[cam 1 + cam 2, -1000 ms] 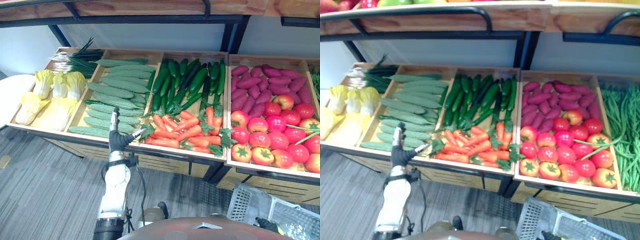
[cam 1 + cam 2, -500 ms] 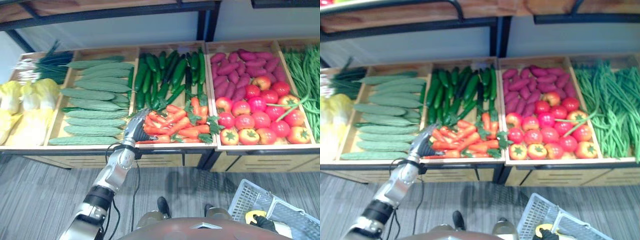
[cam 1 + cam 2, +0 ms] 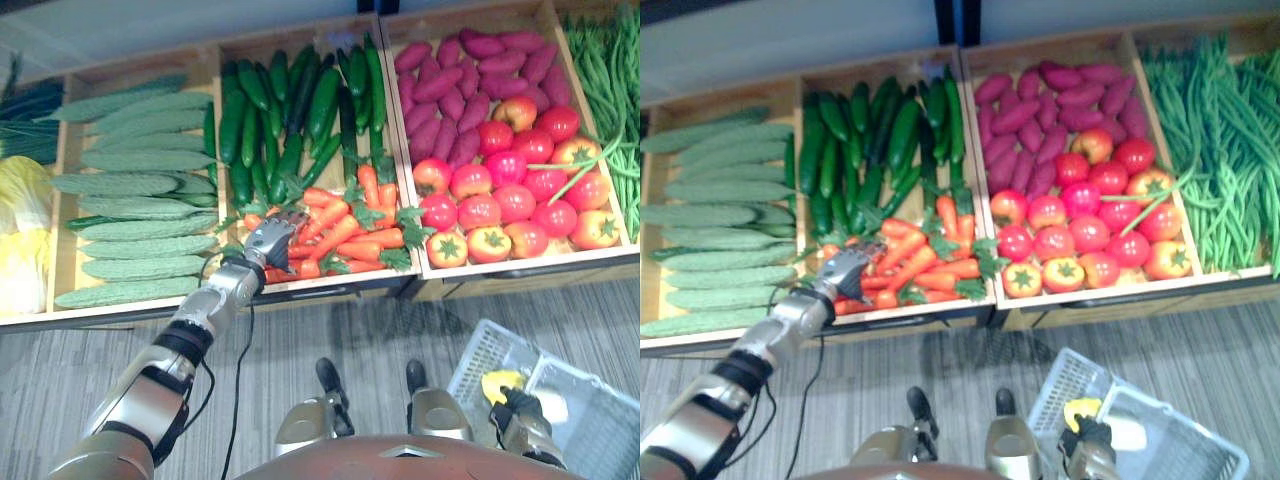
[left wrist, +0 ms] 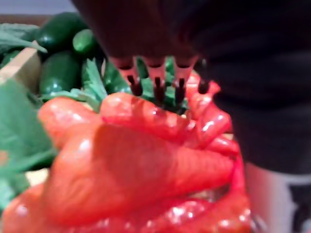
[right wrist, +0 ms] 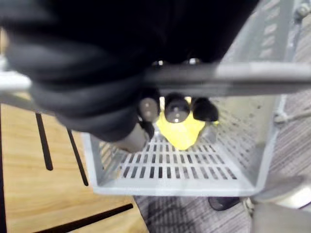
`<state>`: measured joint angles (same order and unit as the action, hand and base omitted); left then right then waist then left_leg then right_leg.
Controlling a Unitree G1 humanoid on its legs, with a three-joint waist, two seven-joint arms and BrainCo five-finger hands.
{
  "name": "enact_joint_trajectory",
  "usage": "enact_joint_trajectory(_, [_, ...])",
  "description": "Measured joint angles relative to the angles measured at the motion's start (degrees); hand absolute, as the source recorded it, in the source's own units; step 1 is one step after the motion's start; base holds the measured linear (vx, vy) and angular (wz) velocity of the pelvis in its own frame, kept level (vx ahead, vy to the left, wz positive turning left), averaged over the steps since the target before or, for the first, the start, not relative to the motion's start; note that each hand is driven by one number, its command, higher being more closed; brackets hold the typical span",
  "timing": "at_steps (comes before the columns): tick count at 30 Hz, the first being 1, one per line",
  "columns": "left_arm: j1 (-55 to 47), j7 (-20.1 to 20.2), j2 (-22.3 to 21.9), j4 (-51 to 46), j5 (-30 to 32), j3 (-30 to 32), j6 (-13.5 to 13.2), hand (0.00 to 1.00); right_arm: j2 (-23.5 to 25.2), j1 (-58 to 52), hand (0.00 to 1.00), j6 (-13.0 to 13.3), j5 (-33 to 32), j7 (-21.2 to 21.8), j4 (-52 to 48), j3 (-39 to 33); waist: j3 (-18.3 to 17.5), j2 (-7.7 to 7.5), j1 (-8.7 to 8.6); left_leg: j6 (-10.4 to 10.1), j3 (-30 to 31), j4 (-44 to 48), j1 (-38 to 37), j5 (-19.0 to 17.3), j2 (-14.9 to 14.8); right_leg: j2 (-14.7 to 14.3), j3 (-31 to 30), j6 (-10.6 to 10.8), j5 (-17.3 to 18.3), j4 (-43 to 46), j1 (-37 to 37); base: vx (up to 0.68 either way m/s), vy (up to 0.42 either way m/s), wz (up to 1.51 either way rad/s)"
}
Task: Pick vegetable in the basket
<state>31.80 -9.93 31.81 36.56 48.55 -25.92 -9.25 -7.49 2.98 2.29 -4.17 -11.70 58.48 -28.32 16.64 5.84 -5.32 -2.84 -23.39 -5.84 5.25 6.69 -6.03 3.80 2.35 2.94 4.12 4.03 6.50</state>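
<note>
**Left hand on carrots, right hand holding basket**

I'm reaching my left hand (image 3: 272,240) over the front edge of the wooden display (image 3: 330,288), into the front left corner of the middle bin. The hand is sitting on the carrots (image 3: 345,232). In the left wrist view my fingers (image 4: 156,80) are lying side by side with their dark tips touching the top of the carrot pile. They are not wrapping around any one carrot.

The carrots are filling the front half of that bin and the dark cucumbers (image 3: 285,110) the back half. They overlap too much for me to count.

- **Left of the middle bin:** the next bin is holding about ten pale bumpy cucumbers (image 3: 140,190). Cabbage (image 3: 20,225) is lying past its left edge.
- **Right of the middle bin:** the next bin is holding purple sweet potatoes (image 3: 465,75) at the back and about sixteen tomatoes (image 3: 510,200) at the front. Green beans (image 3: 610,70) are lying at the display's right edge.

My right hand (image 3: 515,410) is curling its fingers (image 5: 176,109) round the handle bar of the one grey basket (image 3: 590,425). I'm holding the basket over the floor, in front of the tomato bin and clear of the display's front edge. One yellow item (image 5: 181,130) is lying inside it.

A bare strip of grey floor (image 3: 330,325) is running along the display's front edge, leaving open room between my left hand and the basket.
</note>
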Motion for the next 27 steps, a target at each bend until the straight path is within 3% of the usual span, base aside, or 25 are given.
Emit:
enact_joint_trajectory(5, [5.5, -3.12, 0.61, 3.12, 0.04, 0.12, 0.79, 0.0, 0.02, 1.12, 1.0, 0.69, -0.21, -0.75, -1.32, -0.03, 1.51, -0.25, 0.32, 0.11, -1.38, 0.01, 3.46, 1.3, -0.96, -0.79, -1.81, -0.58, -0.49, 2.31, 5.15, -0.05, -0.023, -0.13])
enact_joint_trajectory(6, [7.84, -3.16, 0.59, 3.92, 0.05, 0.14, 1.2, 1.0, 0.05, 1.56, 1.0, 0.71, -1.07, -1.06, -1.66, -0.06, 2.59, -0.38, 0.26, 0.15, -1.49, 0.0, 3.74, 1.58, -1.09, -0.86, -1.86, -0.64, -0.53, 2.88, 5.73, -0.07, -0.025, -0.03])
enact_joint_trajectory(11, [12.94, -3.0, -0.24, 9.43, 0.4, 0.29, 1.8, 1.0, 0.11, 1.77, 1.0, 1.17, -2.56, -2.11, -3.25, 0.18, 3.59, -0.71, 1.47, -0.08, -3.98, -0.29, 5.57, 1.41, -1.43, -1.07, -3.35, -0.49, -1.18, 3.97, 9.1, -0.07, -0.007, -0.18])
enact_joint_trajectory(14, [15.62, -3.63, -2.26, 10.63, 2.94, 1.4, 3.96, 1.0, 0.34, 1.79, 1.0, 1.15, -3.58, -2.12, -3.99, 0.9, 4.92, -1.52, 1.8, -0.05, -4.49, -0.3, 5.79, 1.43, -1.54, -1.09, -3.52, -0.42, -1.65, 3.88, 9.37, -0.03, 0.0, -0.02])
enact_joint_trajectory(19, [15.76, -2.63, -4.6, 13.19, 4.76, 1.17, 3.71, 1.0, 0.48, 1.73, 1.0, 1.21, -3.63, -2.11, -4.24, 2.03, 5.41, -2.32, 2.35, -0.03, -5.4, -0.3, 5.93, 1.42, -1.33, -0.87, -4.4, -0.16, -2.24, 3.78, 9.91, 0.03, 0.009, -0.08])
enact_joint_trajectory(23, [15.62, -2.69, -4.64, 12.8, 4.99, 1.04, 3.54, 1.0, 0.59, 1.66, 1.0, 1.21, -3.6, -2.1, -4.47, 2.05, 5.38, -2.27, 2.25, 0.53, -4.49, -0.27, 5.24, 1.9, -0.99, -0.49, -3.63, -0.13, -2.22, 3.35, 8.57, 0.08, 0.011, 0.09])
enact_joint_trajectory(27, [11.69, -2.55, -4.47, 12.26, 7.01, 1.14, 5.43, 1.0, 0.82, 1.12, 1.0, 1.29, -3.53, -1.97, -4.07, 2.81, 5.24, -2.05, 1.57, 0.44, -3.6, -0.11, 2.55, 1.85, -0.77, -0.2, -2.11, 0.1, -2.03, 2.07, 4.8, 0.07, 0.006, 0.12])
